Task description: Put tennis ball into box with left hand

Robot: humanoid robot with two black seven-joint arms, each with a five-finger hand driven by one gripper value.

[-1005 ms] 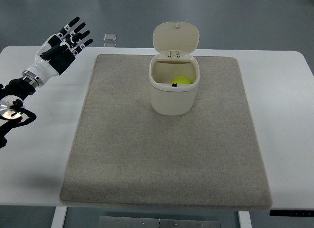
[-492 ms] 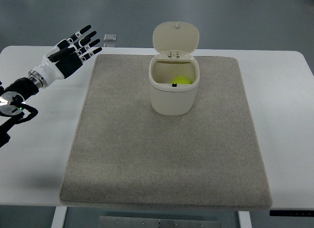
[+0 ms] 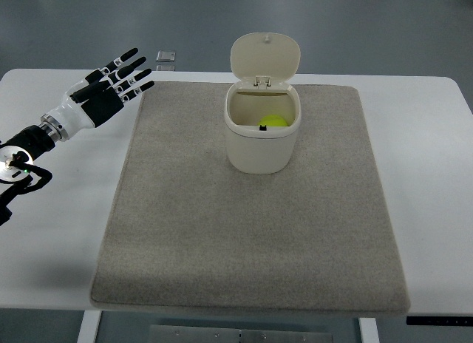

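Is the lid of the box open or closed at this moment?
Open. The lid stands upright behind the box, and the tennis ball is visible inside.

Tennis ball (image 3: 275,121) in box (image 3: 261,147) on mat (image 3: 222,232).

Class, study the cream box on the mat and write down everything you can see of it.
The box is a small cream bin, plastic by its look, with rounded corners. It stands upright on the grey mat, toward the far middle. Its hinged lid is flipped open and stands up at the back. Inside, a yellow-green tennis ball lies against the right wall, with a small dark mark beside it. Nothing else touches the box; the left robot hand hovers well off to the left, fingers spread.
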